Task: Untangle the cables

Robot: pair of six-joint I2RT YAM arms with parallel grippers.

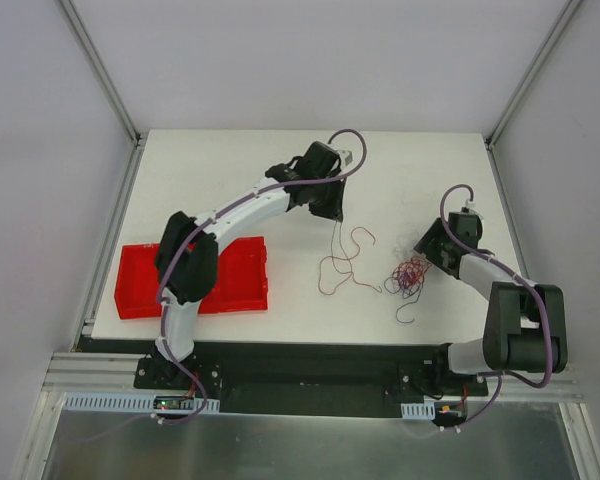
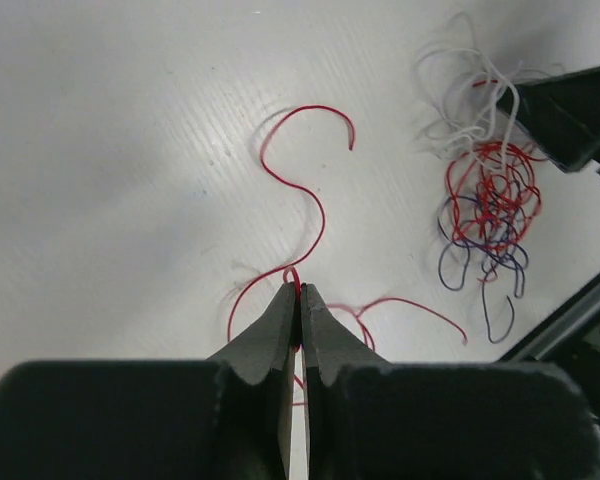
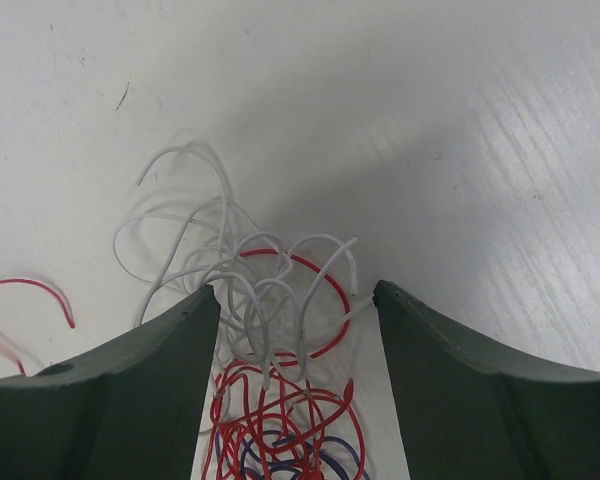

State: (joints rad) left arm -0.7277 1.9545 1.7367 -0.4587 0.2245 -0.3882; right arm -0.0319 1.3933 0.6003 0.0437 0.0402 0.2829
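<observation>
currently left gripper point(image 2: 300, 292) pinched shut on one thin red wire point(image 2: 318, 205), a loose s-curve on the matte white table point(image 2: 100, 150). right gripper point(image 3: 298, 300) spread wide, straddling the cables point(image 3: 270, 400): a loopy tangle of hair-fine whitish, red, purple strands, right-centre of table.

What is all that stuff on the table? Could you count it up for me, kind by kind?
robot arms: 2, the left arm and the right arm
red tray: 1, partly under the left arm
wire tangle: 1, red, purple and white; strands too knotted to count
loose red wire bunch: 1, pinched in the left hand
total: 5
</observation>
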